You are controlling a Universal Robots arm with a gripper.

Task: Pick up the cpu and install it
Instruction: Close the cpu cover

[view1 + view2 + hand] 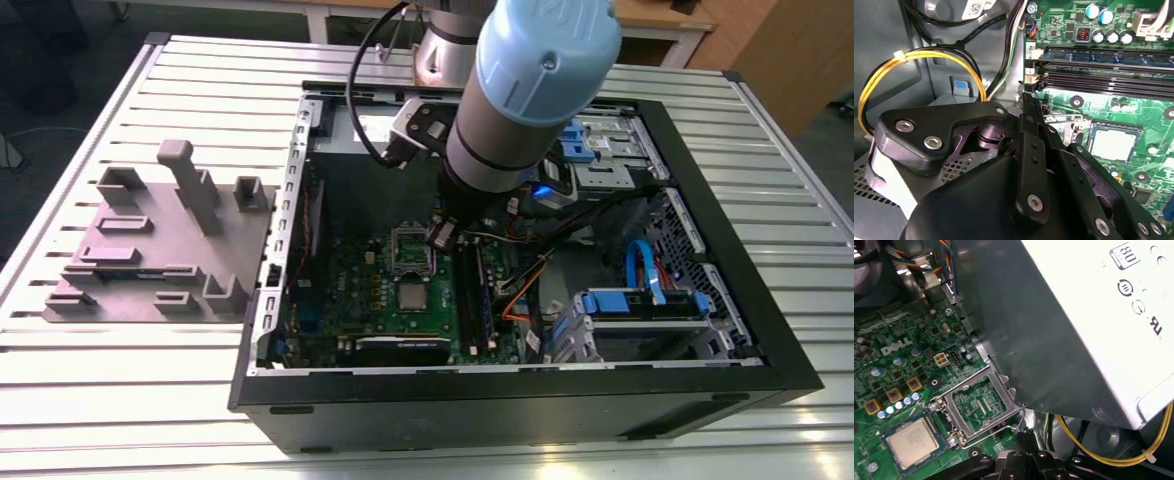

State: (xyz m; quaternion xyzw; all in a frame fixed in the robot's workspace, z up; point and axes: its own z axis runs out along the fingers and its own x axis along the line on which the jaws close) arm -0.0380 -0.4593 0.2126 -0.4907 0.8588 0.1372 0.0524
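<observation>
While the black gripper hangs low inside the open black computer case, its fingers look pressed together on nothing. The cpu, a small flat square chip with a silvery-grey top and pale rim, already lies in its socket on the green motherboard; it shows in both wrist views and in the exterior view. Just beside the cpu, the hinged metal socket bracket stands open, so I judge the chip unclamped: a nudge from the fingertips could shift it or bend the pins. Near the cpu run the dark memory slots. The grey metal power supply looms close by, and yellow cables loop nearby, ready to snag the arm.
</observation>
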